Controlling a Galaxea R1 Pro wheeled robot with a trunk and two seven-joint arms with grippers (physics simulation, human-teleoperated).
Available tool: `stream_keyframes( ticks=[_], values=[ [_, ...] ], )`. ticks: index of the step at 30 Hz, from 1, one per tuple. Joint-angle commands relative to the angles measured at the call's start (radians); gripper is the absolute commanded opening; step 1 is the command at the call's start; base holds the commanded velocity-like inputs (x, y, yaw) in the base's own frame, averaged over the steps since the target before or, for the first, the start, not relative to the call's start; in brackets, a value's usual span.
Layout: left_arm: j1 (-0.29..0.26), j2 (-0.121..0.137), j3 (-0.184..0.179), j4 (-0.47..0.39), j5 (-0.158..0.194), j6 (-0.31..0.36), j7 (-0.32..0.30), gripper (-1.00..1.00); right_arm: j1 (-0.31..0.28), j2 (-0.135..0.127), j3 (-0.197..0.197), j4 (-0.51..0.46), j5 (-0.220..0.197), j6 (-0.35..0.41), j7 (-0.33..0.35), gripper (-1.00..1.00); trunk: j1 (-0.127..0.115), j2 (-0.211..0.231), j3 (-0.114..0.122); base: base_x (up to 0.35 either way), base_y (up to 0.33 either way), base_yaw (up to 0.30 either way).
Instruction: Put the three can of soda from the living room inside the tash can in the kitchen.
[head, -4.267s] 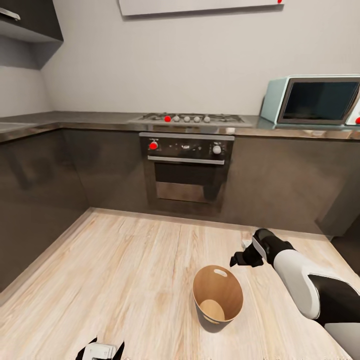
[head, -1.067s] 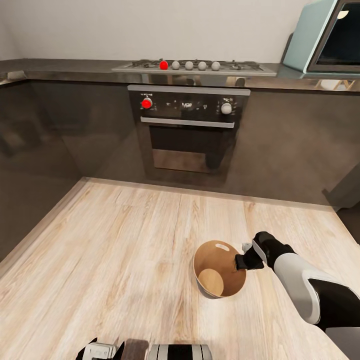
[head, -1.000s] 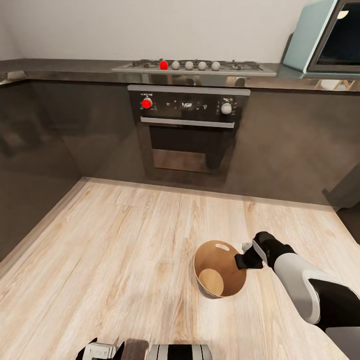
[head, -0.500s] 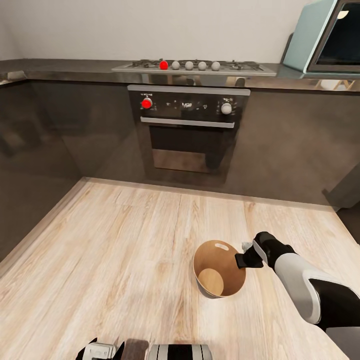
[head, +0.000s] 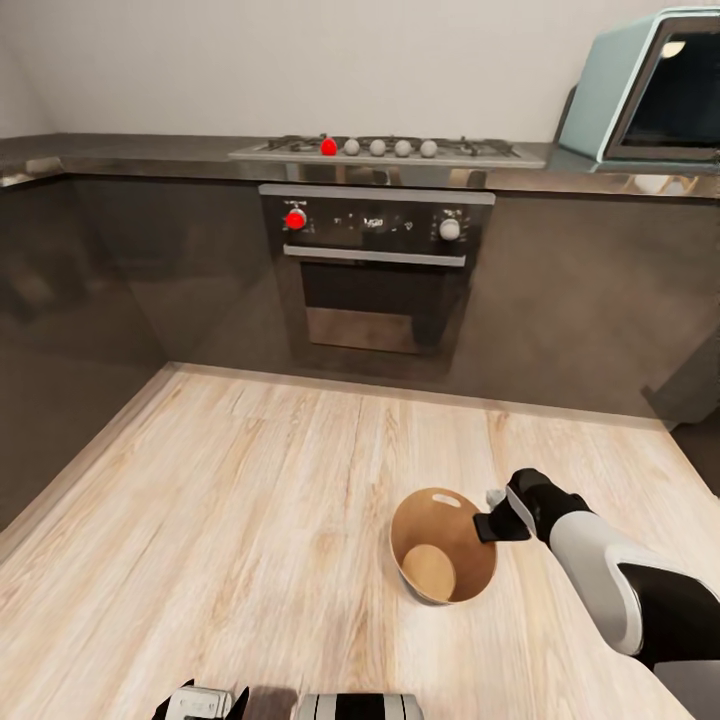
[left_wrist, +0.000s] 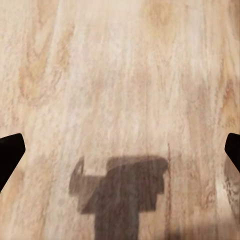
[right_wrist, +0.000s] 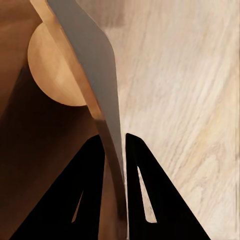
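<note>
Pinching the tash can (head: 443, 545) rim between nearly closed fingers, the right gripper (head: 497, 524) steadies an empty bin on the kitchen floor (head: 250, 500), all three cans seemingly undelivered.

- We are in a home kitchen: a built-in oven (head: 375, 270) sits under a gas hob (head: 385, 150).
- Dark grey cabinets (head: 590, 300) carry a worktop (head: 150, 155) with a microwave (head: 645, 95).
- Pale wood floor (head: 250, 500).
</note>
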Motion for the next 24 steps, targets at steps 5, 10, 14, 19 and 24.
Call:
stream_keyframes(
  ticks=[5, 10, 14, 19, 24],
  values=[
    [0.000, 0.000, 0.000, 0.000, -0.001, 0.001, 0.000, 1.00, 0.003, 0.001, -0.008, 0.000, -0.020, 0.003, 0.005, -1.00, -0.002, 0.001, 0.019, 0.000, 0.000, 0.000],
    [0.000, 0.000, 0.000, 0.001, -0.002, 0.005, 0.000, 1.00, 0.004, 0.001, -0.008, 0.000, -0.020, -0.003, 0.005, -1.00, -0.004, 0.002, 0.039, 0.000, 0.000, 0.000],
    [-0.001, 0.000, 0.000, 0.002, -0.003, 0.015, 0.000, 1.00, 0.017, 0.003, -0.008, 0.000, -0.021, -0.054, 0.011, -1.00, -0.006, 0.003, 0.054, 0.000, 0.000, 0.000],
    [-0.008, 0.001, 0.000, 0.005, -0.005, 0.037, 0.000, 1.00, 0.032, 0.007, -0.008, 0.001, -0.021, -0.090, 0.016, -1.00, -0.009, 0.004, 0.074, 0.000, 0.000, 0.000],
    [-0.021, 0.001, 0.000, 0.009, -0.005, 0.075, -0.001, 1.00, 0.040, 0.007, -0.008, 0.001, -0.023, -0.102, 0.019, -1.00, -0.011, 0.006, 0.093, 0.000, 0.000, 0.000]
  ],
)
